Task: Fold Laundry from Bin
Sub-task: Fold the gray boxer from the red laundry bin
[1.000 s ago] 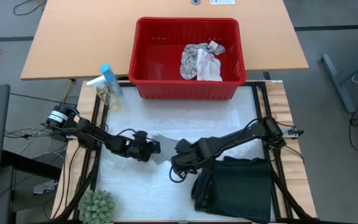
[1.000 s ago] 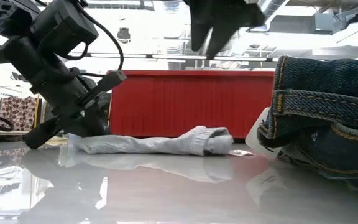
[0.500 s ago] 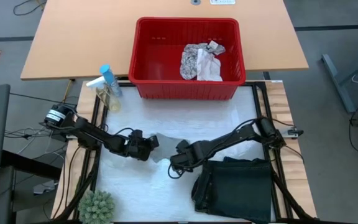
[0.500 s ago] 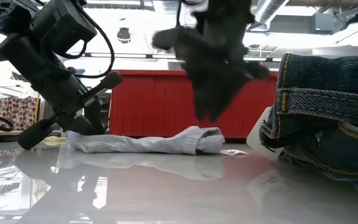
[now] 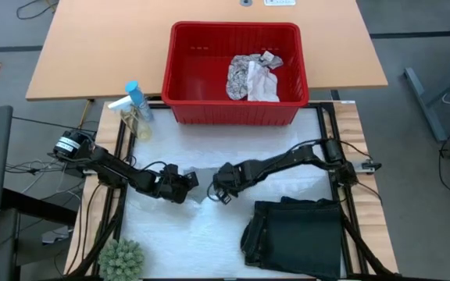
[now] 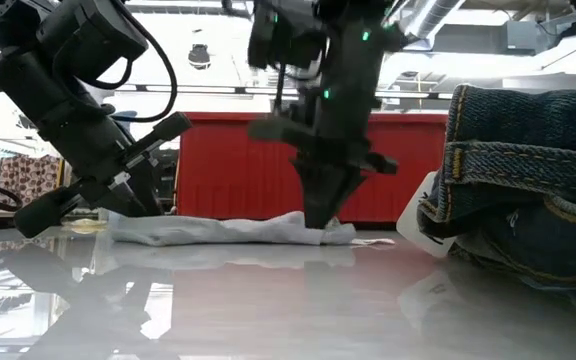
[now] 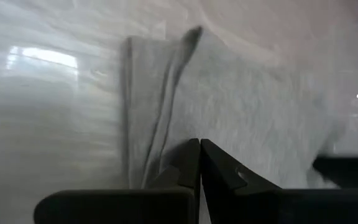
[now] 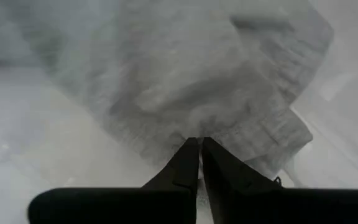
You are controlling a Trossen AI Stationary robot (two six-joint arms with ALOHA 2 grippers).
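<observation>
Pinching down on the near end of the small pale-grey soft cloth (image 6: 230, 230), the right gripper (image 6: 320, 222) is now seen with its fingers drawn almost together on the fabric, where a second ago they were held apart above it. In the low view the cloth, earlier bunched up with a raised cuff, is now pressed flatter at its right end on the glossy white tabletop (image 5: 209, 242). Its other end is held by the left gripper (image 5: 187, 184), whose fingers are shut on the fabric. With both ends gripped, the piece is judged ready to be stretched or folded. The folded dark blue garment (image 5: 295, 234) is laid to the right on the table. Farthest back, the red rectangular plastic basket (image 5: 201, 109) contains the white-grey patterned cloth (image 5: 252, 76).
</observation>
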